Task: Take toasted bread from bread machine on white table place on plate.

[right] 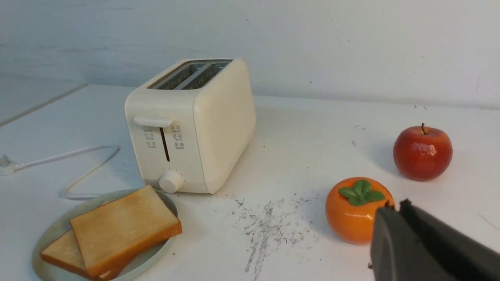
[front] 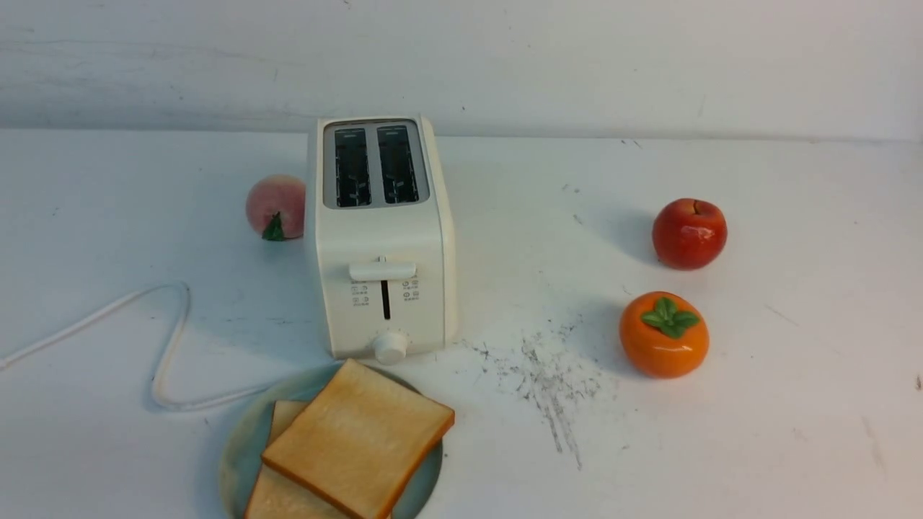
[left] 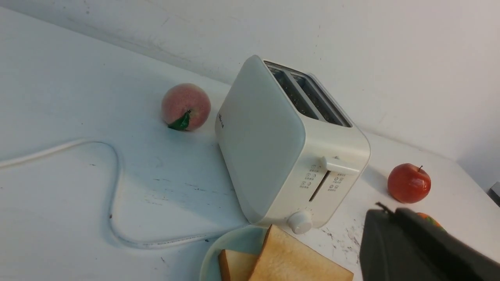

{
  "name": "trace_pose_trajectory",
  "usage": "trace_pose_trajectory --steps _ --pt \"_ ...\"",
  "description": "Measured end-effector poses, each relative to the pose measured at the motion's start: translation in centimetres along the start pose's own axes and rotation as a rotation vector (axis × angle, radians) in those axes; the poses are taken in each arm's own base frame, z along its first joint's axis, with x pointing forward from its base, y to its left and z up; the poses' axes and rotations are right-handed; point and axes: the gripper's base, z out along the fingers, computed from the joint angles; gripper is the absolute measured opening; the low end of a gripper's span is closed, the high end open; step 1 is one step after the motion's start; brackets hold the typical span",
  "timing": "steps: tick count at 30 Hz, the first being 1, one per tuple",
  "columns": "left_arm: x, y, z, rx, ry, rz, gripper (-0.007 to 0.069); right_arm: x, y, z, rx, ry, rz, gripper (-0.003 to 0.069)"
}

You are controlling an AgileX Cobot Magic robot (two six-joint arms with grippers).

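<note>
Toast on the Plate, Fruit Around the Toaster

Nearest on the white desk (front: pixel 533 476) sits the pale blue-green plate (front: pixel 241 440), holding both slices of toasted bread (front: pixel 360 432). The upper slice lies askew across the lower one, a corner reaching over the plate's right rim. The left fingers (left: pixel 392 212) and the right fingers (right: pixel 396 207) each show dark and blurred in their own wrist view, closed together, with nothing visible between them.

Just beyond the plate stands the toaster (front: pixel 382 281), lever up, slots without bread. Its white cord (front: pixel 169 346) bends over the desk on the left and passes close to the plate. To the right, past dark scratch marks (front: pixel 551 389), sits an orange persimmon (front: pixel 663 335), with a red apple (front: pixel 689 234) farther back. A pink peach (front: pixel 277 207) sits left of the toaster, partly hidden behind it in the front view. A pale wall (front: pixel 461 65) rises at the back.
</note>
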Motion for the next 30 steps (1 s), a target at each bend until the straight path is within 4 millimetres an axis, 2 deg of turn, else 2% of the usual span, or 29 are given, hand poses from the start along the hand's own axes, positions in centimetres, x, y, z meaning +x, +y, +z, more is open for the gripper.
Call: trace_pose_trajectory --steps 13,21,24,29,30 --pt "0.0 0.0 0.0 -0.001 0.001 0.002 0.0008 0.0 0.0 0.0 0.001 0.004 0.0 0.0032" --pt "0.7 0.7 0.3 -0.043 0.007 0.08 0.0017 0.0 0.0 0.0 0.002 0.004 -0.001 0.0036" --pt "2.1 1.7 0.5 -0.101 0.006 0.085 0.0017 0.0 0.0 0.0 0.002 0.004 -0.001 0.0038" --pt "5.7 4.1 0.8 -0.186 -0.018 0.105 0.0018 0.0 0.0 0.0 0.002 0.004 -0.001 0.0047" --pt "7.2 5.0 1.1 -0.211 -0.004 0.13 0.002 0.0 0.0 0.0 0.002 0.004 -0.001 0.005"
